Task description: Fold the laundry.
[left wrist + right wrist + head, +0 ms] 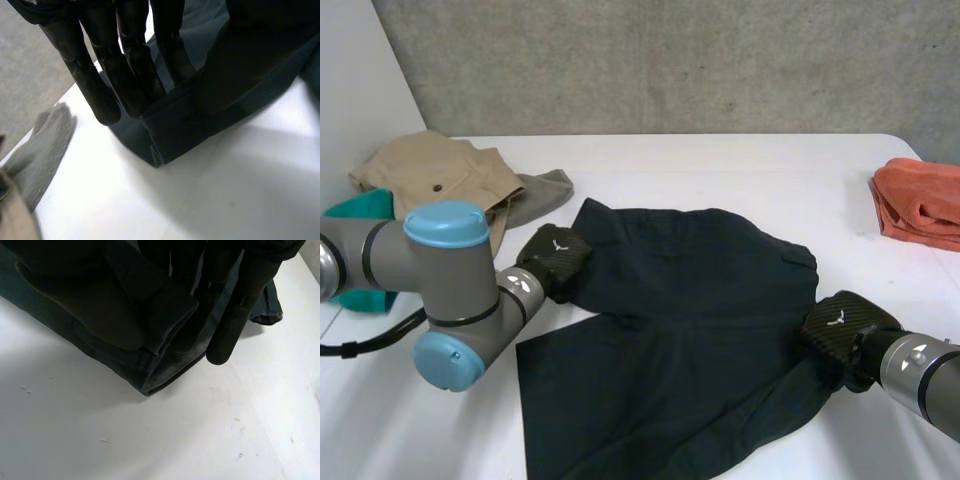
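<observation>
Shorts (690,330) lie spread on table (720,170); left hand (555,258) pinches a hem at their left side, right hand (842,325) pinches their right hem.

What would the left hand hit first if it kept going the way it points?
The dark garment, whose edge is at the fingertips of the left hand; past that, white table. The grey cloth seems off to one side.
</observation>
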Available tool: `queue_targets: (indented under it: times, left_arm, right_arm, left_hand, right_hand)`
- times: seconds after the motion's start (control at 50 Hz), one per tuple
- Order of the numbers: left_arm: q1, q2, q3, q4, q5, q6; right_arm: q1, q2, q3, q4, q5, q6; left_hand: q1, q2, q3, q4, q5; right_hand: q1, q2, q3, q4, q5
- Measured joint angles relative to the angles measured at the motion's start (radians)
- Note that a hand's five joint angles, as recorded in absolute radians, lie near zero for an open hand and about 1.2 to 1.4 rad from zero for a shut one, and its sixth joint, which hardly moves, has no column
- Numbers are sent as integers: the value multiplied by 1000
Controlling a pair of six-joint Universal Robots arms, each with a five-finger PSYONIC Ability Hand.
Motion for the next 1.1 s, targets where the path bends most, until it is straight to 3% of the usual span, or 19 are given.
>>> queue_targets:
  times: [0.06,0.2,0.28,0.3,0.32,0.34,0.36,0.44,0.66,0.82,0.98,1.1]
  left_arm:
    - [-8,8,-9,-2,-57,2]
    - [-38,70,-59,-12,-287,32]
    - [-52,83,-81,-15,-340,49]
    - [-61,87,-88,-16,-353,56]
    - [-67,88,-91,-17,-357,59]
    - [-73,90,-93,-17,-360,61]
    - [-79,93,-95,-17,-360,62]
    - [-96,134,-103,-19,-361,58]
    - [-114,467,-261,-35,-361,5]
    - [-197,692,-379,-230,-358,-214]
    - [-242,727,-425,-476,-332,-476]
    - [-247,716,-456,-523,-285,-546]
  right_arm:
    - [0,0,-2,-5,1,3]
    - [2,0,-19,-10,0,44]
    - [4,0,-23,-10,-2,63]
    - [6,0,-24,-9,-2,71]
    - [7,0,-25,-9,-3,75]
    - [8,0,-25,-9,-3,79]
    - [9,0,-26,-9,-3,84]
    - [10,-1,-29,-8,-2,98]
    - [10,4,-103,-4,-1,199]
    - [3,97,-239,4,8,333]
    - [3,149,-297,3,8,374]
    - [3,150,-295,0,5,373]
  left_hand:
    - [0,1,0,0,0]
    - [0,2,0,0,0]
    - [-7,-13,-14,-12,-5]
    - [-183,-206,-186,-194,-155]
    - [-475,-454,-448,-462,-418]
    - [-475,-454,-448,-462,-418]
    - [-698,-702,-686,-703,-656]
    - [-789,-843,-837,-853,-808]
    - [-789,-847,-842,-857,-814]
    - [-789,-847,-842,-857,-814]
    - [-789,-847,-842,-857,-815]
    - [-789,-847,-842,-857,-815]
  right_hand:
    - [0,0,0,0,0]
    - [0,0,0,0,0]
    - [0,0,0,0,0]
    - [0,0,0,0,0]
    - [0,0,0,0,0]
    - [0,0,0,0,0]
    - [0,0,0,0,0]
    - [0,0,0,0,0]
    - [0,0,0,0,0]
    - [0,0,0,0,0]
    - [0,0,0,0,6]
    - [0,0,0,0,8]
